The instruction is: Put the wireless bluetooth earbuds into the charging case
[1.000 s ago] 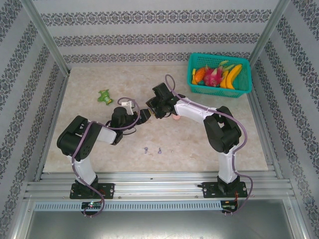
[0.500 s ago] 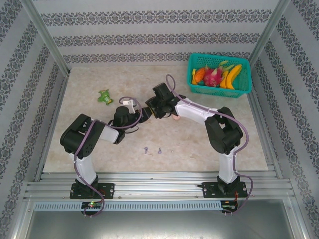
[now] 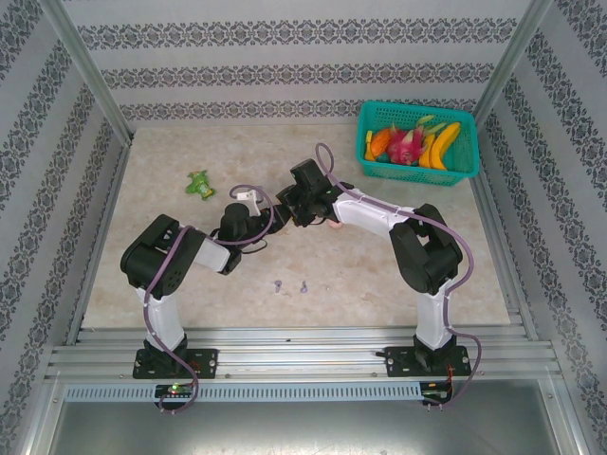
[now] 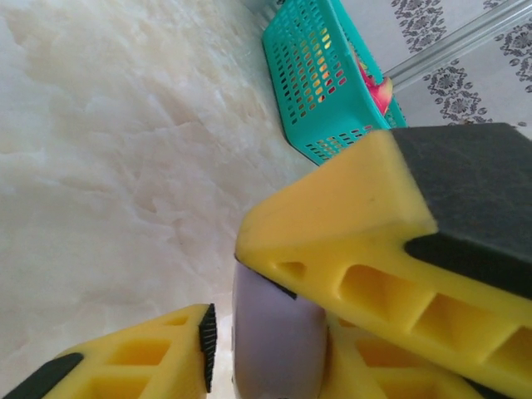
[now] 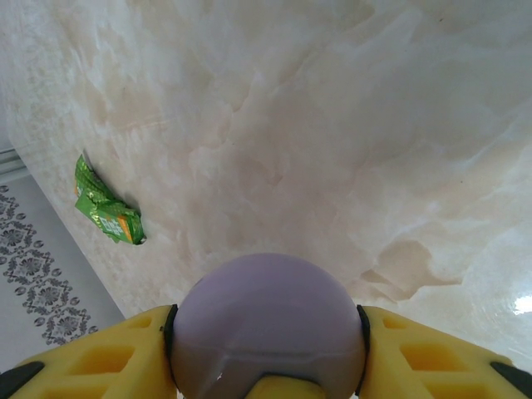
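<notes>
Counted items: two purple earbuds (image 3: 278, 286) on the worktop (image 3: 190, 275); one round purple case (image 5: 268, 324); one green packet (image 3: 199, 184); one teal basket (image 3: 408, 172) holding several fruits; two robot arms (image 3: 422, 251).

- We read this as a robotics lab test cell, not a home: a marble-look table (image 3: 379, 284) is boxed in on three sides by patterned panels (image 3: 285, 76).
- Aluminium posts (image 3: 90, 71) rise at its far corners, and slotted rails (image 3: 303, 360) run along its near edge.
- Two cabled arms, the left arm (image 3: 156, 275) and the right arm (image 3: 422, 256), are bolted to those rails.
- A teal basket (image 3: 414, 169) of fruit sits in the far right corner.
</notes>
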{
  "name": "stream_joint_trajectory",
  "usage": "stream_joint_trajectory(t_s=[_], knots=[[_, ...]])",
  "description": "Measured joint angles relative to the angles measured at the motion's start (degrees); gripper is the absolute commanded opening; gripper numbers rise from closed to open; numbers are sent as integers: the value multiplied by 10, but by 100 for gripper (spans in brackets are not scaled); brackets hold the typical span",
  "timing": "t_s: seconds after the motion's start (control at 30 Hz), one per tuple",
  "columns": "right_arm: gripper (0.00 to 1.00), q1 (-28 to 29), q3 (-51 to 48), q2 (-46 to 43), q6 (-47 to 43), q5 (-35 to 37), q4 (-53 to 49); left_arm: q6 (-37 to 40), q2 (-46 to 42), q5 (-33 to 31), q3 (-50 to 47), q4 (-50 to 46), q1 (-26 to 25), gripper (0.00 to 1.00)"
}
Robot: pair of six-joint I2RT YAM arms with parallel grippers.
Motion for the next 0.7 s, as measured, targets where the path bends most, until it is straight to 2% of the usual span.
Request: stream_joint_trajectory(t_s=[0.23, 0.5, 0.57, 0.7], knots=[[36, 0, -1, 0, 0, 4, 1, -2, 2, -4, 1, 7, -3, 17], [38, 0, -6, -2, 0, 5, 7, -2, 3, -4, 1, 8, -3, 8], [43, 0, -7, -2, 0, 5, 7, -2, 3, -3, 1, 8, -3, 6], [59, -1, -8, -3, 0, 4, 8, -2, 3, -1, 1, 9, -3, 5]])
